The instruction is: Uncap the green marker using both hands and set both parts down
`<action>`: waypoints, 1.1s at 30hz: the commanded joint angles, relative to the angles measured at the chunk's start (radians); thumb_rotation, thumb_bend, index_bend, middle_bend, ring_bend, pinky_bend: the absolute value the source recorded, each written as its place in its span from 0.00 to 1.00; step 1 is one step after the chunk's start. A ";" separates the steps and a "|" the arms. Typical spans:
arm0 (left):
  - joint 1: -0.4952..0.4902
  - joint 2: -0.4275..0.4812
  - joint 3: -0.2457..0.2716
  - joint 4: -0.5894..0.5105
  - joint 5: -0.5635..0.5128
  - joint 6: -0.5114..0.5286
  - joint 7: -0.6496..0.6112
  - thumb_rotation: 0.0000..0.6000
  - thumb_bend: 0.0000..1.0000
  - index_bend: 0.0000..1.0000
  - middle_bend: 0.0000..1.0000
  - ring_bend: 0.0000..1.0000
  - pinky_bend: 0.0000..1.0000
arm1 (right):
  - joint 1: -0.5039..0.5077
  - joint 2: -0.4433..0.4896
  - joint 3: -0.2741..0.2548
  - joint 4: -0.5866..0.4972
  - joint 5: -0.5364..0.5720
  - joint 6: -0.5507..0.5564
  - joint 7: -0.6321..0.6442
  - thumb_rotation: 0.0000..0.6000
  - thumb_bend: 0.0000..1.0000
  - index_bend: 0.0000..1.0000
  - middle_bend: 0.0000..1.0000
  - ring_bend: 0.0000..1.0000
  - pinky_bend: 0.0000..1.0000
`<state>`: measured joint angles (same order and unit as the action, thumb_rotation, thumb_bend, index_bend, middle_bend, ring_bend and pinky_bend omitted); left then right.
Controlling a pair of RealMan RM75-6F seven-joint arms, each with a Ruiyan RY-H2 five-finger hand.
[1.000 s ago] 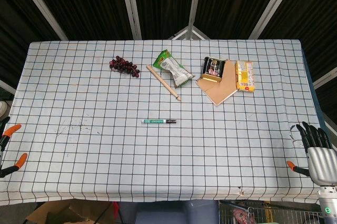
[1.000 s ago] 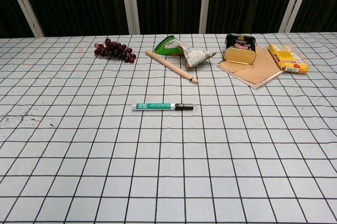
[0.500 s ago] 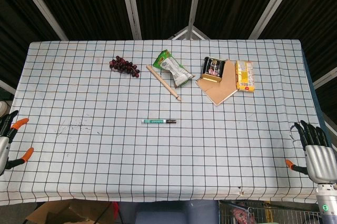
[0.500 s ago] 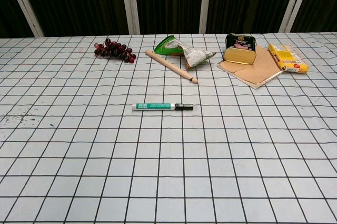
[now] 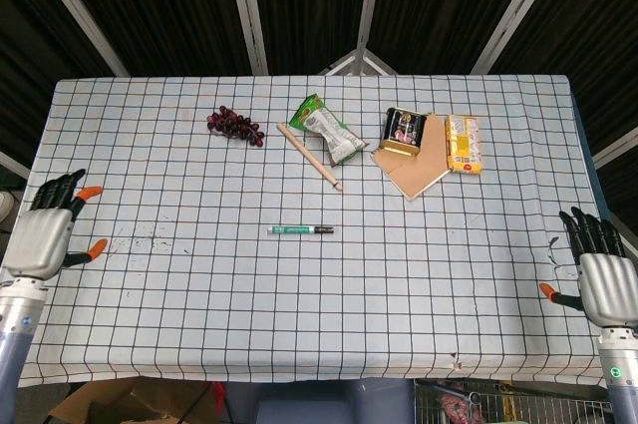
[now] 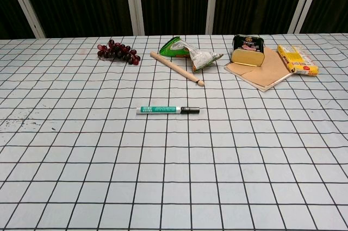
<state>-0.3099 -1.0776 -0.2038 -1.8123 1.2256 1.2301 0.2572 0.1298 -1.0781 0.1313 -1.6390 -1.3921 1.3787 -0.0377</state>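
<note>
Right now the checked tablecloth [image 5: 199,344] lies wide before me; my left hand [image 5: 45,234] and right hand [image 5: 603,279] hover empty at its edges, fingers apart. Between them lies the green marker [image 5: 299,230], capped — I'd pin the barrel with one, pinching the dark cap [image 6: 191,110] with the other.

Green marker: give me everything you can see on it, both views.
The green marker lies flat on the checked tablecloth near the table's middle, lengthwise left to right. The barrel is green with white print, white toward the cap; the dark cap, still on, points toward the robot's right. It looks like plastic. Nothing touches it but the cloth. Both hands are far off at the table's side edges.
</note>
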 commanded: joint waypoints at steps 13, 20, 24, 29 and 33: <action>-0.378 -0.206 -0.111 -0.043 -0.482 -0.214 0.390 1.00 0.35 0.31 0.00 0.00 0.00 | 0.033 0.026 0.020 -0.049 0.089 -0.065 -0.063 1.00 0.09 0.05 0.00 0.00 0.00; -0.498 -0.407 -0.144 0.013 -0.690 -0.085 0.477 1.00 0.34 0.33 0.00 0.00 0.00 | 0.032 0.037 0.019 -0.071 0.099 -0.057 -0.079 1.00 0.09 0.05 0.00 0.00 0.00; -0.559 -0.522 -0.145 0.091 -0.732 -0.023 0.517 1.00 0.34 0.34 0.00 0.00 0.00 | 0.031 0.041 0.018 -0.076 0.109 -0.057 -0.087 1.00 0.09 0.05 0.00 0.00 0.00; -0.609 -0.623 -0.152 0.158 -0.772 0.030 0.559 1.00 0.34 0.37 0.00 0.00 0.00 | 0.028 0.042 0.021 -0.074 0.123 -0.053 -0.079 1.00 0.09 0.05 0.00 0.00 0.00; -0.658 -0.688 -0.167 0.219 -0.824 0.059 0.622 1.00 0.34 0.38 0.00 0.00 0.00 | 0.027 0.044 0.021 -0.071 0.132 -0.056 -0.068 1.00 0.09 0.05 0.00 0.00 0.00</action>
<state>-0.9447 -1.7399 -0.3602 -1.6152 0.4253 1.2731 0.8557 0.1567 -1.0339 0.1520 -1.7100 -1.2600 1.3226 -0.1058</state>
